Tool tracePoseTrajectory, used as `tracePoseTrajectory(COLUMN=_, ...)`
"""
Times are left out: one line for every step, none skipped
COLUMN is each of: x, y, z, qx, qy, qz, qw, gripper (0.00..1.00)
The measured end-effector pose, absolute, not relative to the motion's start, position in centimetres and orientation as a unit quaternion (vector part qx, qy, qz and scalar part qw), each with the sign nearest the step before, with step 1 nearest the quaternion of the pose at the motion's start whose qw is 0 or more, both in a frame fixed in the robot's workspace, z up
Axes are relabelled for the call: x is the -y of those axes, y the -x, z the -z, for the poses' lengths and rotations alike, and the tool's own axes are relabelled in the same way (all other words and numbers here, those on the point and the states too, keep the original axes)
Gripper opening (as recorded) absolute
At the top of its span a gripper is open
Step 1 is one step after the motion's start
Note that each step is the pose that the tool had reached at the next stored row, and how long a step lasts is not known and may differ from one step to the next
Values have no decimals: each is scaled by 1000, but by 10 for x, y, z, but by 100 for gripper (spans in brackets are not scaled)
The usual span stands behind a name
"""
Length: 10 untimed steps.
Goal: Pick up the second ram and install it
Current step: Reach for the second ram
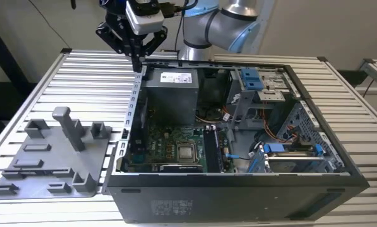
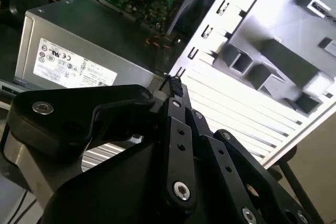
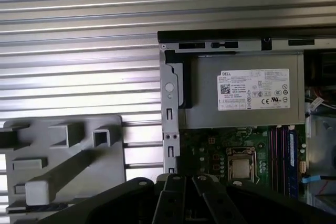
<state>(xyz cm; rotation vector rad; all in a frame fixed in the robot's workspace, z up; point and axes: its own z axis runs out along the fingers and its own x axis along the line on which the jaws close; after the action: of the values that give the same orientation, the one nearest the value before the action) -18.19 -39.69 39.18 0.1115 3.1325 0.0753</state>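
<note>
My gripper (image 1: 137,65) hangs over the far corner of the open computer case (image 1: 251,198) on the exterior view's left. It sits just above the case rim, beside the grey power supply (image 1: 169,90). Its black fingers meet at a point, and I see nothing between them in the second wrist view, where the gripper (image 2: 175,84) is shut. Dark narrow strips (image 1: 211,150) stand on edge in the motherboard slots next to the silver CPU (image 1: 187,152). I cannot tell which of them is the second ram. The slots (image 3: 283,156) also appear in the first wrist view.
A grey fixture plate (image 1: 49,156) with a tall post (image 1: 67,125) and several pockets lies on the slatted table (image 1: 81,80) at the exterior view's left of the case. Blue drive brackets (image 1: 252,78) and loose cables occupy the case's other half.
</note>
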Motion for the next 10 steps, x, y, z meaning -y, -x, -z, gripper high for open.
tracePoseTrajectory(x=397, y=184, z=-392, qx=-999, qy=-36, qz=-24, qw=3, gripper=11)
tracePoseTrajectory(x=397, y=185, z=-392, qx=-999, qy=-36, qz=-24, qw=3, gripper=11)
tracePoseTrajectory(x=397, y=187, z=-392, qx=-999, qy=-36, qz=-24, qw=3, gripper=11)
tracePoseTrajectory(x=397, y=189, z=-392, qx=-999, qy=-36, qz=-24, qw=3, gripper=11)
tracePoseTrajectory(x=397, y=191, z=-392, qx=-999, qy=-36, qz=-24, qw=3, gripper=11)
tracePoseTrajectory(x=397, y=193, z=-392, qx=-999, qy=-36, qz=-24, qw=3, gripper=11)
tracePoseTrajectory(x=397, y=195, z=-392, qx=-999, qy=-36, qz=-24, qw=3, gripper=11)
tracePoseTrajectory(x=397, y=197, z=-391, qx=-999, qy=-36, qz=-24, qw=3, gripper=11)
tracePoseTrajectory(x=397, y=199, z=-391, qx=-999, qy=-36, qz=-24, qw=3, gripper=11)
tracePoseTrajectory(x=396, y=201, z=-391, qx=-999, qy=-36, qz=-24, qw=3, gripper=11)
